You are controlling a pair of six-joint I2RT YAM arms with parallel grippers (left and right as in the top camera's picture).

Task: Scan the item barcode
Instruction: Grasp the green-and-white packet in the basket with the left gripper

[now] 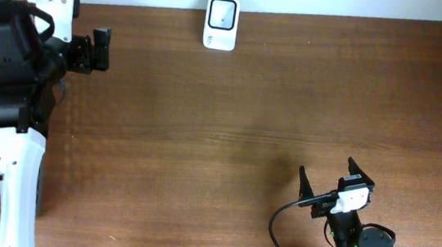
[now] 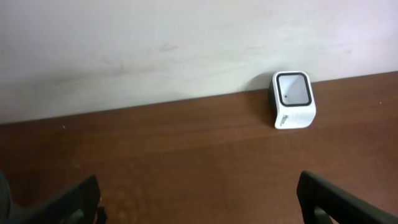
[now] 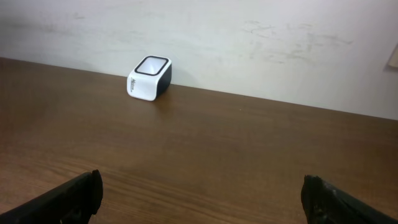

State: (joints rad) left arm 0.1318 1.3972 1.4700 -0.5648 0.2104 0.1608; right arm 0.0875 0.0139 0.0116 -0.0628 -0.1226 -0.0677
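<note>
A small white box-shaped barcode scanner with a dark-framed glass window [image 1: 221, 23] stands at the top centre of the overhead frame, at the far edge of the dark brown wood-grain table [image 1: 204, 130], right against the pale plaster wall [image 2: 186, 43]. In the left wrist view the barcode scanner [image 2: 293, 99] sits in the upper right of the frame, its window tilted up. In the right wrist view the barcode scanner [image 3: 150, 78] sits in the upper left, again at the line where table and wall meet. The left gripper [image 1: 105, 50] is in the upper left of the overhead frame, well apart from the scanner, and its black fingers [image 2: 78, 198] are spread wide at the bottom corners of its own view with bare tabletop between them. The right gripper [image 1: 327, 169] is in the lower right of the overhead frame, also well apart from the scanner. Its jaws are splayed open and hold nothing, and its fingers [image 3: 68, 198] show at the bottom corners of its view. A black cable [image 1: 276, 224] loops beside the right arm's base.
</note>
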